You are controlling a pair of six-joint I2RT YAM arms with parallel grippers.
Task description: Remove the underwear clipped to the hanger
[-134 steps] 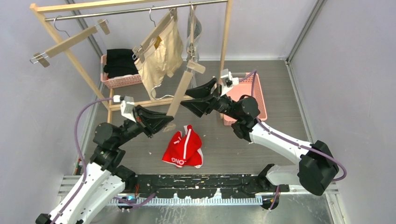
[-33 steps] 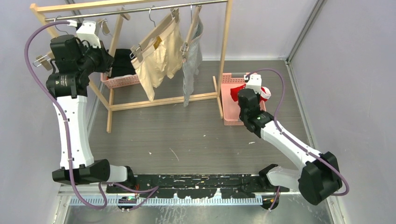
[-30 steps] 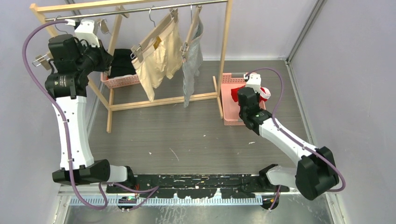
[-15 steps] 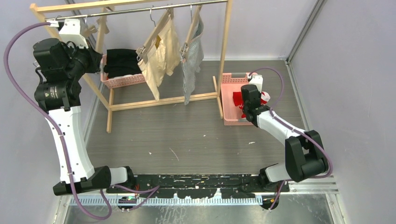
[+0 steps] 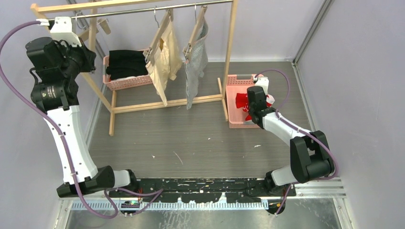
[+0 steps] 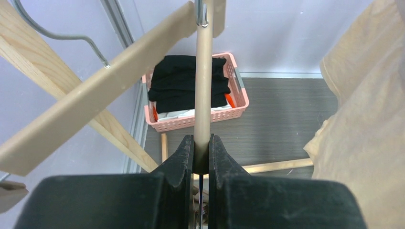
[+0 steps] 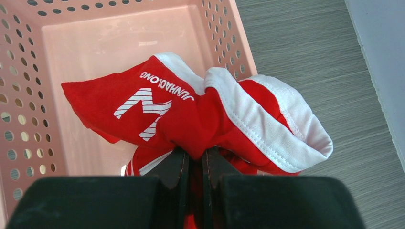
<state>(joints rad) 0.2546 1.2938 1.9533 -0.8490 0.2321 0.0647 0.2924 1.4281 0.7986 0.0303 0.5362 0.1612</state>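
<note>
My right gripper [image 7: 196,155] is shut on the red underwear [image 7: 191,109] with white trim, bunched over the right-hand pink basket [image 7: 119,43]. From above, this gripper [image 5: 251,106] reaches down into that basket [image 5: 236,119] with the red underwear [image 5: 243,100]. The cream underwear [image 5: 165,64] and grey striped underwear [image 5: 196,67] hang clipped to hangers on the rail. Raised high at the left, my left gripper [image 6: 201,143] is shut on the bar of an empty wooden hanger [image 6: 203,86]. The cream underwear [image 6: 367,109] hangs to its right.
A second empty wooden hanger [image 6: 95,90] slants beside the held one. A pink basket [image 5: 114,82] of folded black clothes [image 5: 125,64] stands under the wooden rack [image 5: 232,43]. Its metal rail [image 5: 143,9] runs along the top. Grey walls close in on both sides.
My left arm has carried the empty hanger leftward along the rail. The cream underwear's hanger has swung edge-on. My right gripper has gone down towards the basket with the red underwear.
</note>
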